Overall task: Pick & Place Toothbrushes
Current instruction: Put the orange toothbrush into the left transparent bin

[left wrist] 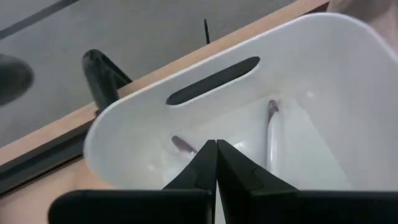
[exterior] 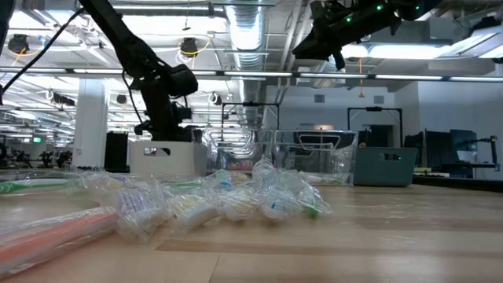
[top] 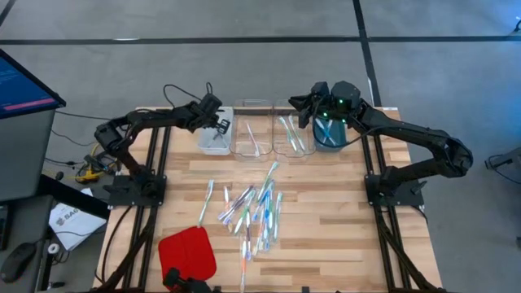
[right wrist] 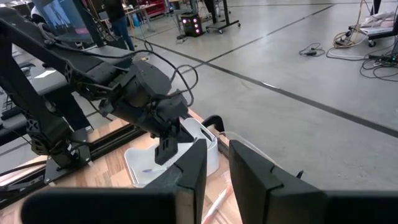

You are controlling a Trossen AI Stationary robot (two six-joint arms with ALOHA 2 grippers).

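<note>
High view first: the red pad (top: 187, 251) lies at the near edge of the wooden surface (top: 326, 216), and just beyond it the toothbrushes (top: 254, 207) sprawl in a loose heap mid-surface. Farther back a row of trays lines the far edge. Left gripper (top: 220, 124) hangs over the white tray (top: 216, 137), jaws pressed together, empty. Right gripper (top: 303, 103) hovers above the clear trays (top: 273, 134), beside the blue bin (top: 330, 134), jaws slightly spread, holding nothing visible.
</note>
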